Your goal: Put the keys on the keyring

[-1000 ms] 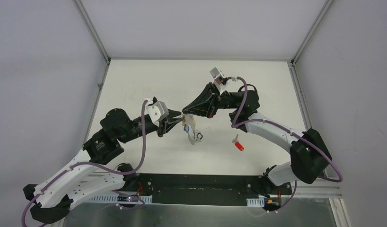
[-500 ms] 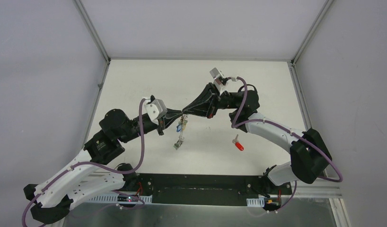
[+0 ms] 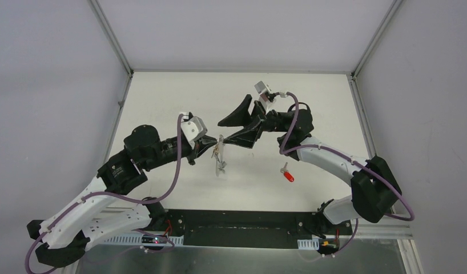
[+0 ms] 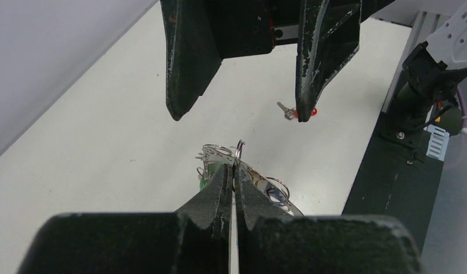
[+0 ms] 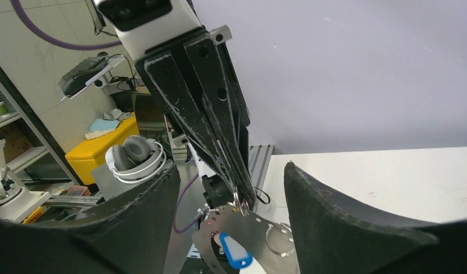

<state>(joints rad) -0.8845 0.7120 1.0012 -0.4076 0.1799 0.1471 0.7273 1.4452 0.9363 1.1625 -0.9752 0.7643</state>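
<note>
Reaching inward, left fingers [image 4: 214,200] clench the keyring [image 5: 254,222] while right fingers [image 4: 188,63] stand parted.

soft, even light from overhead washed the white surface [image 3: 162,97] bright, with only faint, blurred shadows under the arms. small glints showed on the keyring [image 5: 251,225], without harsh glare. from the left wrist, the left pincer [image 4: 234,168] filled the bottom edge as a dark, unfocused mass. from the right wrist, the right pincer [image 5: 226,174] loomed black and soft-edged in the foreground, its fingers [image 5: 334,217] underexposed against a pale wall.
</note>
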